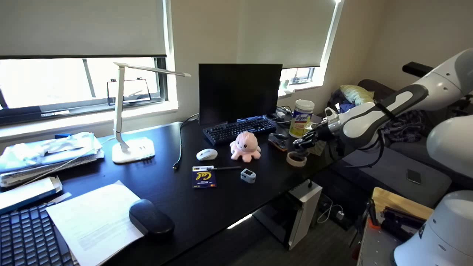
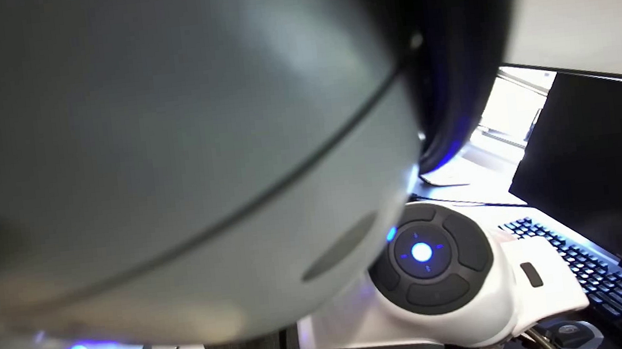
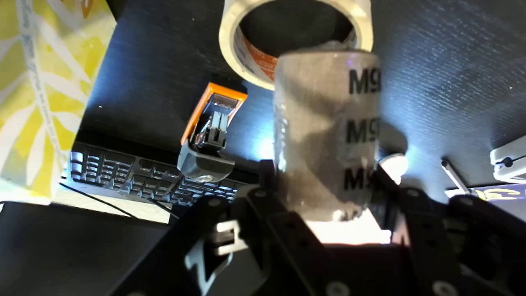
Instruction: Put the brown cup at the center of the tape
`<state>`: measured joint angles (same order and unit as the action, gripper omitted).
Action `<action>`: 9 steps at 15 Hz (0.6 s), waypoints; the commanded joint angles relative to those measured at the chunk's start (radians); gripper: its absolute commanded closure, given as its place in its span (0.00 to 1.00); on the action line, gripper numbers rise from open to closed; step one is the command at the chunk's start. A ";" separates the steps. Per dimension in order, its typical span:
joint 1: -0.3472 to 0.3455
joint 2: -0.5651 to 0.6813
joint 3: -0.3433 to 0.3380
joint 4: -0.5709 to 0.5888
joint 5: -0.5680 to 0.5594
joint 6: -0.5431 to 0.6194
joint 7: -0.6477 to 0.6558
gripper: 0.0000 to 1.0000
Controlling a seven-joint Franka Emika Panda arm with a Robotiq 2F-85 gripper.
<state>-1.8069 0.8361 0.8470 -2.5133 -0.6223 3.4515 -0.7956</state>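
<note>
The brown cup (image 3: 324, 111) is a tan-brown cylinder with dark lettering. In the wrist view it stands between the two fingers of my gripper (image 3: 324, 176), which are opening. The roll of tape (image 3: 228, 41) lies flat on the dark desk just beyond the cup, and the cup's far end overlaps its near edge in this view. In an exterior view my gripper (image 1: 302, 142) is above and close to the tape (image 1: 296, 159); the cup is hard to make out there. The arm fills most of the remaining exterior view and hides the gripper.
An orange and black stapler (image 1: 278, 142) lies beside the tape; it also shows in the wrist view (image 3: 207, 139). A wipes canister (image 1: 302, 118) stands behind the gripper. A pink plush octopus (image 1: 245, 146), a pulse oximeter (image 1: 248, 176) and a keyboard (image 1: 240, 129) are nearby.
</note>
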 commanded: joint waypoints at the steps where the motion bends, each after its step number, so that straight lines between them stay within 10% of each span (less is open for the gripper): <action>1: -0.058 0.134 0.028 0.034 -0.022 0.015 -0.083 0.14; 9: -0.089 0.148 0.071 0.020 -0.026 0.013 -0.064 0.00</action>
<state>-1.8235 0.8521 0.8759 -2.4973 -0.6223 3.4516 -0.7964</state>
